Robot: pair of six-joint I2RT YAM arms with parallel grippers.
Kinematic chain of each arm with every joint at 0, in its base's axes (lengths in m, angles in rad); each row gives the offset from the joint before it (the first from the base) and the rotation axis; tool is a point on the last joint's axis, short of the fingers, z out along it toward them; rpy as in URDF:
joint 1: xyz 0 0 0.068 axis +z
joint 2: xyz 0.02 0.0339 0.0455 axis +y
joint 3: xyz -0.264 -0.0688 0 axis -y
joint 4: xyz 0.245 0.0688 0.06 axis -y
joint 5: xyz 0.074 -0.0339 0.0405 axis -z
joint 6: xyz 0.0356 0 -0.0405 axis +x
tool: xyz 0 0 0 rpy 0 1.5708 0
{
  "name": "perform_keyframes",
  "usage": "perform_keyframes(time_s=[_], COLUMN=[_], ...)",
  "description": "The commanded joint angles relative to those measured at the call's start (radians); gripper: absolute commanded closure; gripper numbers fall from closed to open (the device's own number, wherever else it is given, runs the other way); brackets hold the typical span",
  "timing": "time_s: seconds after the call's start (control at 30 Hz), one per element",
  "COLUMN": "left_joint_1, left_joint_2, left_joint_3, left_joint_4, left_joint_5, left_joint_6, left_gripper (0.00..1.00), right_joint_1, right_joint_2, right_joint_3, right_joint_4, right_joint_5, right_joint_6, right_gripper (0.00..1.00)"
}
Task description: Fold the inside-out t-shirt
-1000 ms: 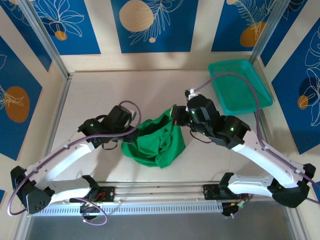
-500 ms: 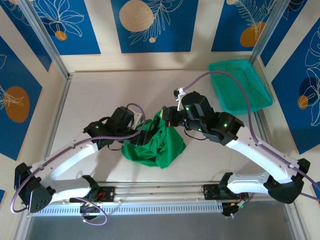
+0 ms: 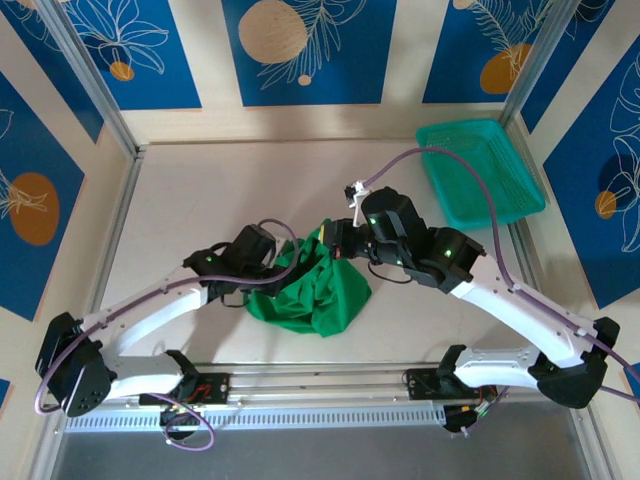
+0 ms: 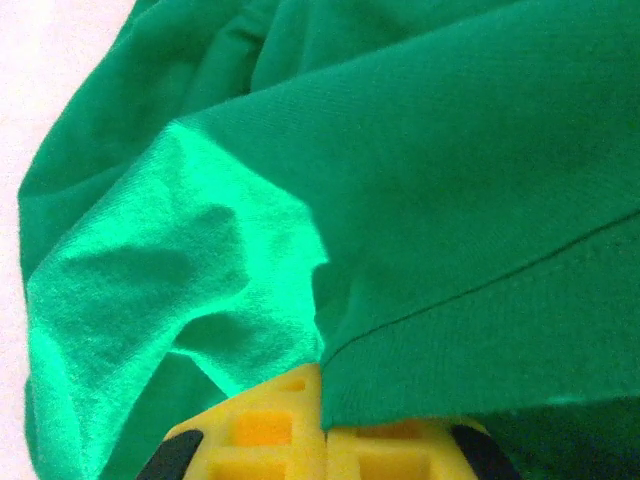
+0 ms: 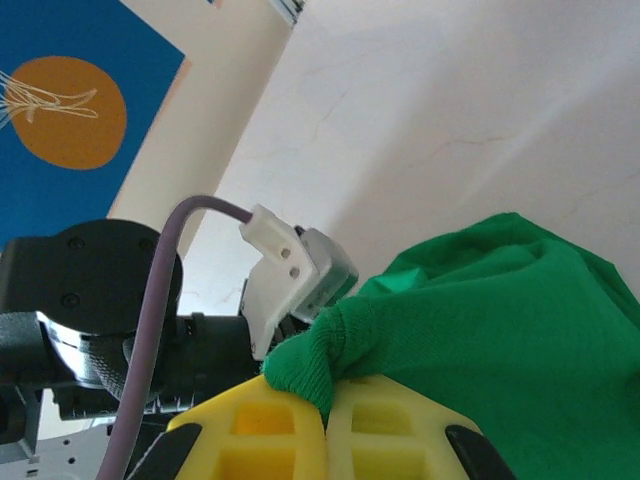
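Observation:
The inside-out t-shirt point(image 3: 315, 290), bright green and wrinkled, lies bunched in a heap at the middle of the table. My left gripper point(image 3: 278, 262) presses into its left upper edge. In the left wrist view the yellow fingers point(image 4: 262, 425) are shut with a hemmed edge of the t-shirt point(image 4: 430, 190) caught between them. My right gripper point(image 3: 336, 238) holds the top of the heap, lifted high. In the right wrist view the right gripper point(image 5: 325, 392) is shut on a ribbed fold of the t-shirt point(image 5: 500, 310).
A teal mesh basket point(image 3: 480, 170) stands at the back right, with the right arm's purple cable point(image 3: 440, 150) arching in front of it. Metal frame posts point(image 3: 90, 85) stand at the back corners. The left arm's wrist point(image 5: 95, 300) sits close beside the right gripper.
The left gripper has moved right into the cloth and closed on its edge. The right gripper has shifted slightly left, still holding the shirt's top.

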Motion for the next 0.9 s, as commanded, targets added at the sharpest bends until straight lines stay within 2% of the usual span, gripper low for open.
perform_keyframes(time_s=[0.0, 0.1, 0.27, 0.37, 0.43, 0.5, 0.6, 0.73, 0.8, 0.87], left_joint_1=[-0.003, 0.005, 0.025, 0.033, 0.034, 0.033, 0.033, 0.034, 0.034, 0.033], left_joint_2=[0.0, -0.023, 0.055, 0.125, 0.172, 0.196, 0.161, 0.042, -0.014, -0.064], left_joint_3=[0.089, 0.252, 0.696, 0.953, 1.129, 1.274, 1.352, 1.301, 1.259, 1.219], left_joint_4=[-0.065, -0.19, -0.408, -0.463, -0.495, -0.522, -0.497, -0.419, -0.369, -0.318], left_joint_5=[-0.054, -0.134, -0.314, -0.367, -0.399, -0.402, -0.331, -0.035, 0.008, 0.016], left_joint_6=[0.042, 0.126, 0.275, 0.335, 0.354, 0.36, 0.361, 0.352, 0.31, 0.3], left_gripper=[1.0, 1.0, 1.0, 1.0, 1.0, 1.0, 1.0, 1.0, 1.0, 1.0], right_joint_1=[-0.01, -0.059, -0.251, -0.321, -0.361, -0.36, -0.353, -0.349, -0.347, -0.347], right_joint_2=[-0.011, 0.013, 0.023, 0.018, 0.03, 0.006, -0.085, -0.177, -0.215, -0.234], right_joint_3=[-0.004, -0.002, 0.068, 0.151, 0.27, 0.366, 0.429, 0.544, 0.569, 0.592], right_joint_4=[-0.033, -0.077, -0.062, -0.021, -0.084, -0.116, -0.127, -0.193, -0.194, -0.193], right_joint_5=[0.055, 0.178, 0.108, 0.098, 0.074, 0.062, 0.021, -0.119, -0.147, -0.122], right_joint_6=[-0.018, -0.06, -0.155, -0.239, -0.258, -0.276, -0.231, -0.171, -0.151, -0.154], right_gripper=[1.0, 1.0, 1.0, 1.0, 1.0, 1.0, 1.0, 1.0, 1.0, 1.0])
